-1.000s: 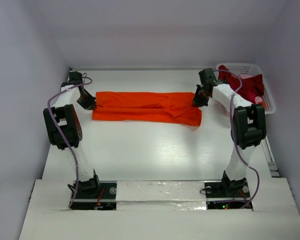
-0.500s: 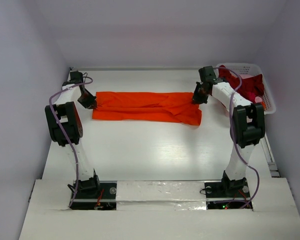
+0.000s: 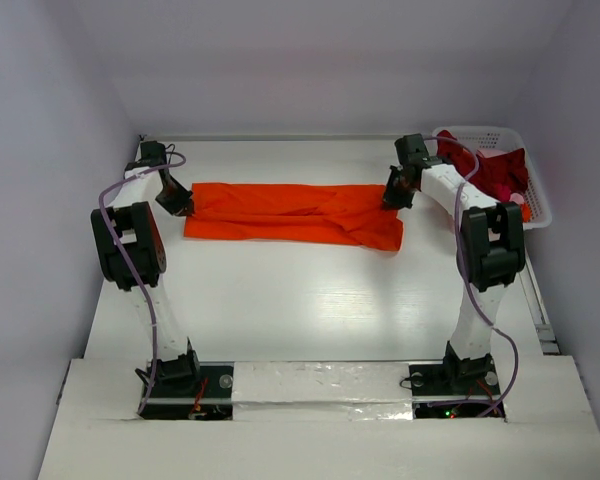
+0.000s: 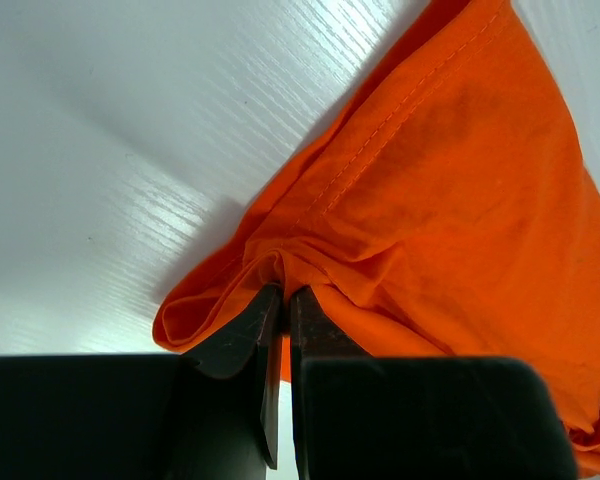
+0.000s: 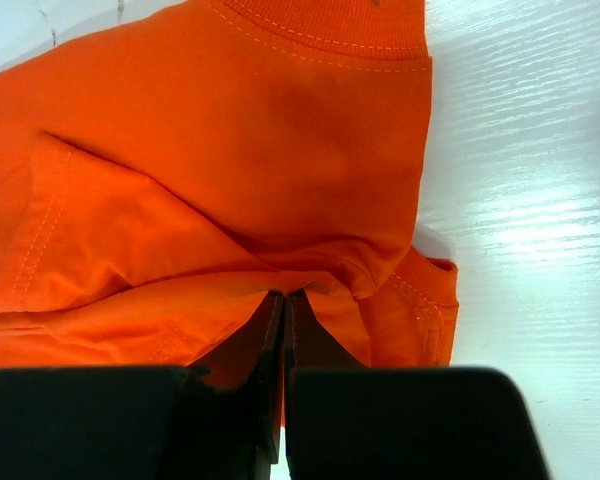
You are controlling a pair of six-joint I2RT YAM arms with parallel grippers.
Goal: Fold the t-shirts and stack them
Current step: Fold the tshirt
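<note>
Where jaws pinch the orange t-shirt, folds hide their tips.

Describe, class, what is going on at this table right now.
An orange t-shirt is being folded; it lies as a long band across the table. The left gripper is shut on its left end, the right gripper on its right end. In the white basket at far right sit dark red shirts.

Plain pale-lilac walls closed in the white counter at its far, left and right edges. Soft light left a faint sheen on its wood-grained surface.
</note>
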